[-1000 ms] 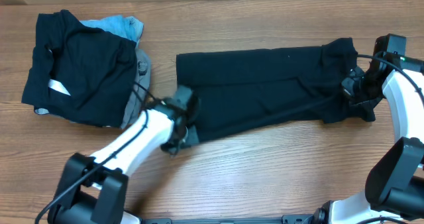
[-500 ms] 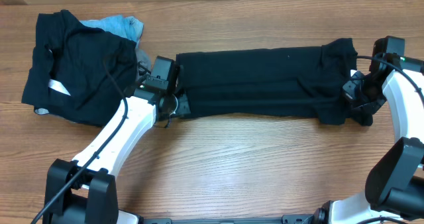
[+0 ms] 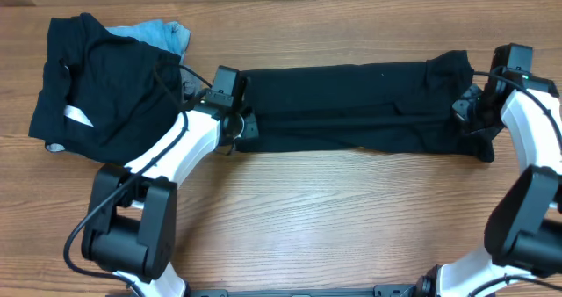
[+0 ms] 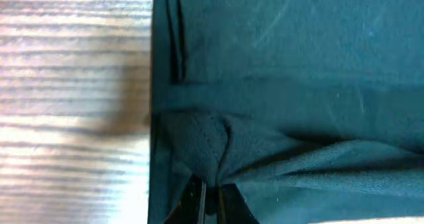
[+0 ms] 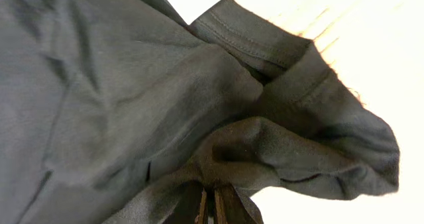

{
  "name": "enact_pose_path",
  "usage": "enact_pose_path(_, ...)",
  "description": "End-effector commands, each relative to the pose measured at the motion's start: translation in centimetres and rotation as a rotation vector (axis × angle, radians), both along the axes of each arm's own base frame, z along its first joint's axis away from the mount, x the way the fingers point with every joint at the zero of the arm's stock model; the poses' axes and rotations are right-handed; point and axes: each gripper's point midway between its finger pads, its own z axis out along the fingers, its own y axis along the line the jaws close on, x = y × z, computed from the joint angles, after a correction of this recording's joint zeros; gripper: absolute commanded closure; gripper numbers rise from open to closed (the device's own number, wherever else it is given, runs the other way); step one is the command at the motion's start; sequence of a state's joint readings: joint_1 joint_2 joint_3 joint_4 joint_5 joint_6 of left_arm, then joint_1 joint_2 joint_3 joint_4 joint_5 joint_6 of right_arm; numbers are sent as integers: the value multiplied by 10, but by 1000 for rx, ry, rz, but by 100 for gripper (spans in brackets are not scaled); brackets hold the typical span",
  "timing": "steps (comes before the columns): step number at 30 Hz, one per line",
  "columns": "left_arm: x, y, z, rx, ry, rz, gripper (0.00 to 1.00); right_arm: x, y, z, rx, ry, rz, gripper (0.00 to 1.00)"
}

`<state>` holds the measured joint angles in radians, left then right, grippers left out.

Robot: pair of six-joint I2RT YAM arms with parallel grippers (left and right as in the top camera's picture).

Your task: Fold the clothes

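Black T-shirt [image 3: 351, 104] (folded, apparently) — pinched by left gripper [image 4: 211, 197] and right gripper [image 5: 212, 204].

The left arm [image 3: 180, 152] rises from its base near the table's front edge, left of centre, and slants toward the far edge, its white link angled right. Its wrist sets the left gripper [image 3: 242, 132] low at the table surface; in the wrist view its fingers [image 4: 197, 201] are closed together, pinching a bunched fold of the black T-shirt [image 3: 351, 104]. The right arm [image 3: 531, 139] arcs from the front-right corner along the right edge and bends inward. The right gripper [image 3: 467, 114] points left, its fingers [image 5: 199, 205] pressed tight on a gathered hem of the same shirt
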<state>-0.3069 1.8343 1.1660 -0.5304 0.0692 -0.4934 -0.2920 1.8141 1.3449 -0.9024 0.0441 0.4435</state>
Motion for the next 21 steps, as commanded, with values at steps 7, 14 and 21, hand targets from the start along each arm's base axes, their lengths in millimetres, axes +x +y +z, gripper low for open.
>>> enact_pose_path(7, 40, 17, 28, 130, -124, -39, 24, 15, -15, 6, -56, -35, -9, 0)
enact_pose_path(14, 75, 21, 96, 198, -239, -38, 11, 20, -22, 39, -61, -43, -22, 17)
enact_pose_path(21, 75, 10, 91, 87, -201, 58, 96, 21, -31, 40, -79, -53, 0, 96)
